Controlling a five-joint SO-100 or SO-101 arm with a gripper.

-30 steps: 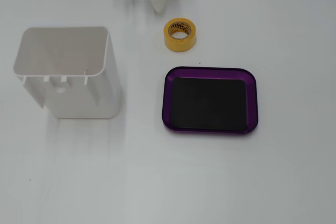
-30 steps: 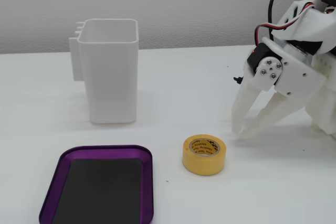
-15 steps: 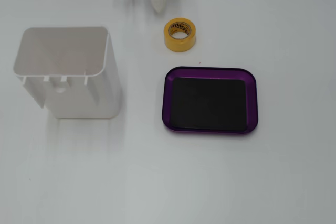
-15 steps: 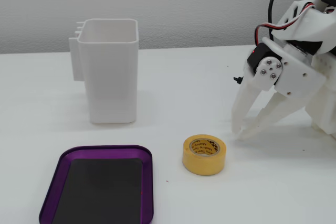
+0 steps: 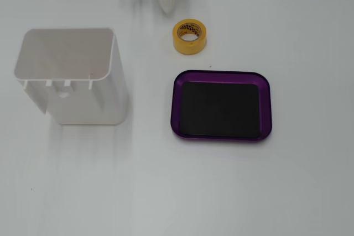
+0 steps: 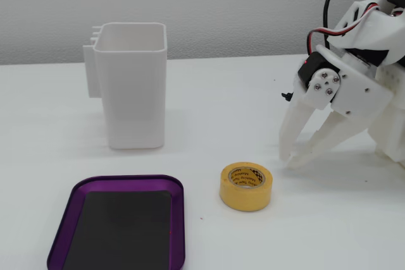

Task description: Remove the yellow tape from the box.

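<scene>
The yellow tape [image 5: 190, 48] lies flat on the white table, just beyond the far rim of the purple box [image 5: 222, 74] and not touching it. The box holds nothing on its black floor. In the other fixed view the tape [image 6: 246, 198] sits to the right of the box [image 6: 120, 180]. My gripper [image 6: 291, 160] points down at the table, a short way to the right of and behind the tape, its fingertips together and holding nothing. From above, only its white tip [image 5: 167, 8] shows at the top edge.
A tall white plastic container [image 5: 83, 103] stands left of the box, open at the top; it also shows in the side-on fixed view [image 6: 136, 93]. The arm's body and cables [image 6: 373, 61] fill the right side.
</scene>
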